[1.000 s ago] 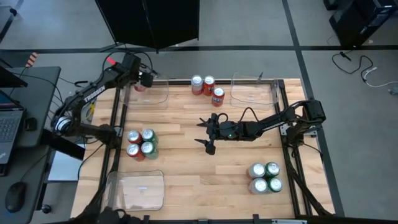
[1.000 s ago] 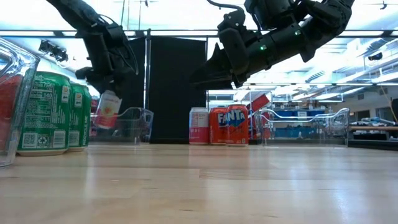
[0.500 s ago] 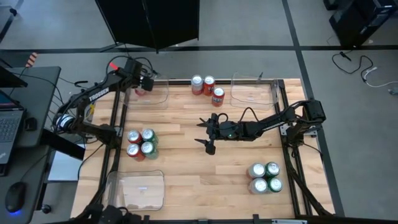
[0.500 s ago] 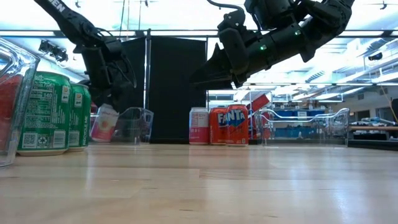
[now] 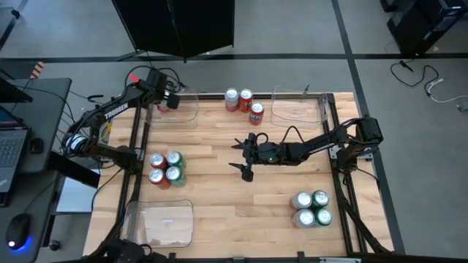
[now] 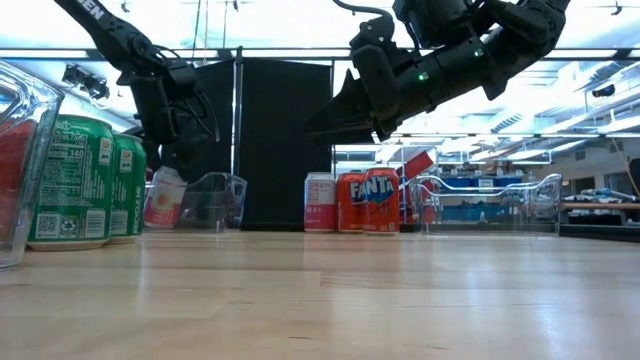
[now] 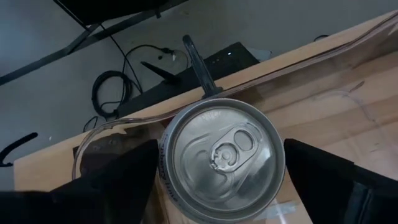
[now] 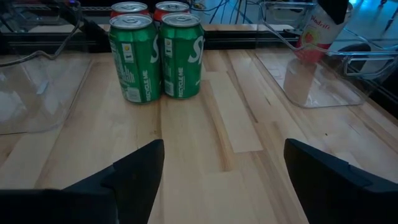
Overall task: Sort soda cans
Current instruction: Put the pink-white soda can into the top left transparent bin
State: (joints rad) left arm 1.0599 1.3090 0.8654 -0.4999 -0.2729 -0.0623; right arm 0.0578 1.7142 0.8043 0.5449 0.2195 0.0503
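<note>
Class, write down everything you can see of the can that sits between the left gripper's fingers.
The can is a small metal cylinder with a silver top and pull tab, its side white with pink-red print. It is tilted in the clear plastic tray at the table's far left corner. The left gripper straddles it from above, fingers wide on either side, apparently not pressing it.

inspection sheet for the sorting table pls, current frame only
Surface: wooden table, three clear trays; near-left tray holds no can.
Job's things: white-pink can in far-left tray; three cans at far edge; four cans left; four cans near right.
Clutter: nothing seen.
Grippers: left gripper over the white-pink can, fingers either side; right gripper open, mid-table, empty.
Cables: floor cable far right.
Surroundings: desk with laptop and mouse.
</note>
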